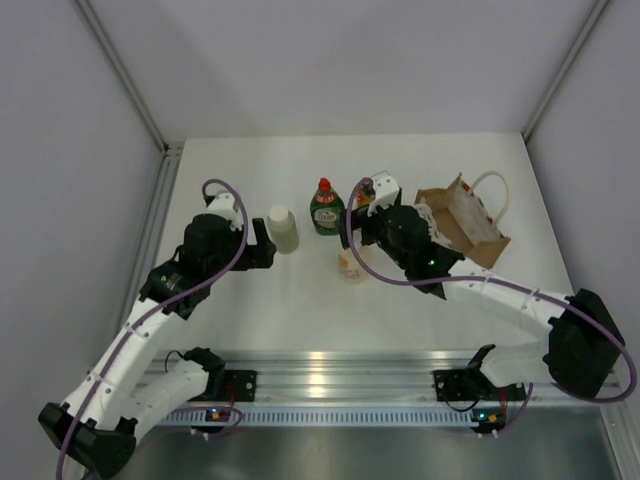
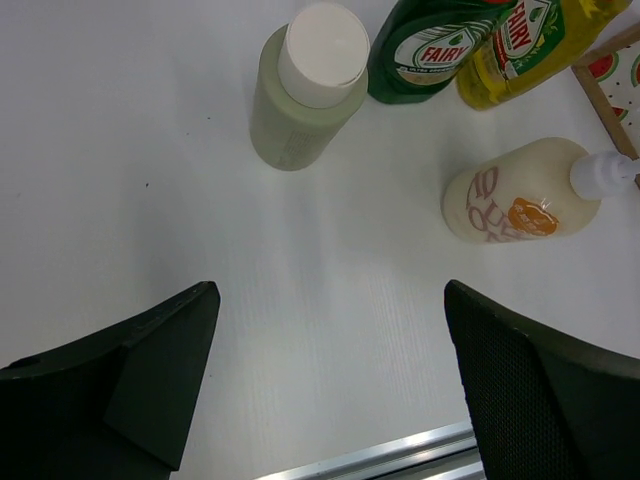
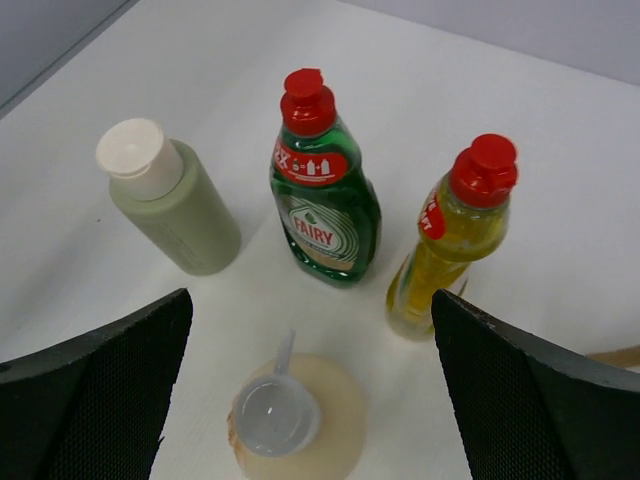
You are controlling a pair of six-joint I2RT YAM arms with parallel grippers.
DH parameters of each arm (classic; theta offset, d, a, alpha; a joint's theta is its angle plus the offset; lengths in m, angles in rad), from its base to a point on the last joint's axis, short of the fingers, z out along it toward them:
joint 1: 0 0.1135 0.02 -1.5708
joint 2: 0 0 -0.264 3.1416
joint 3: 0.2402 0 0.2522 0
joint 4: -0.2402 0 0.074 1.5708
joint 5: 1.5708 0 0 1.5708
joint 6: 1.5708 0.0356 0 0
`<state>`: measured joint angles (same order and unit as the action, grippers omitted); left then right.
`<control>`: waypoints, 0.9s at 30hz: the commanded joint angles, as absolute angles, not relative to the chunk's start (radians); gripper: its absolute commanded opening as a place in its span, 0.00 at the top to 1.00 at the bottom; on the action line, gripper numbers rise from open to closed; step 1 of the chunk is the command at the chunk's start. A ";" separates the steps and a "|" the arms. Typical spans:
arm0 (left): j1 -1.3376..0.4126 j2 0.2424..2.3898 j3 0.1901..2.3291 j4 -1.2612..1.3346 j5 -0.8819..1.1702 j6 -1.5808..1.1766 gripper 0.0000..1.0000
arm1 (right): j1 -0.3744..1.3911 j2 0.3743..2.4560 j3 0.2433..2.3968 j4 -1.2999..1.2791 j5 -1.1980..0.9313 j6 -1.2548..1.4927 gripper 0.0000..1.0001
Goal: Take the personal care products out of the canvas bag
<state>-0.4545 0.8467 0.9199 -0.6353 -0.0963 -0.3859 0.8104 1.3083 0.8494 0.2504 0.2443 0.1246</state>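
Observation:
All the products stand on the white table outside the canvas bag. The cream cylinder is left, the green bottle beside it, the slim yellow bottle partly behind my right arm, and the peach pump bottle nearest me. My left gripper is open and empty, short of the cylinder. My right gripper is open wide above the pump bottle, its fingers well clear of it. The green and yellow bottles stand beyond.
The bag with its white rope handle sits right of the right arm, its patterned lining showing. A corner of it shows in the left wrist view. A metal rail runs along the near table edge. Walls close in left and right.

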 commanded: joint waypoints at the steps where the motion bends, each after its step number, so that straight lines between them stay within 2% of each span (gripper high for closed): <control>1: -0.459 0.831 0.917 -0.594 -0.144 -0.379 0.02 | 0.835 1.232 0.908 0.161 0.337 0.066 0.01; 9: -0.456 0.772 0.919 -0.604 -0.310 -0.397 0.02 | 0.839 1.063 0.949 -0.007 0.480 0.066 0.00; 17: -0.454 0.713 0.928 -0.637 -0.515 -0.413 0.02 | 0.836 0.953 1.014 -0.369 0.653 0.182 0.01; 21: -0.454 0.680 0.919 -0.646 -0.636 -0.400 0.02 | 0.836 0.832 1.006 -0.503 0.725 0.241 0.00; 27: -0.454 0.614 0.923 -0.661 -0.681 -0.391 0.02 | 0.836 0.661 0.993 -0.687 0.844 0.282 0.00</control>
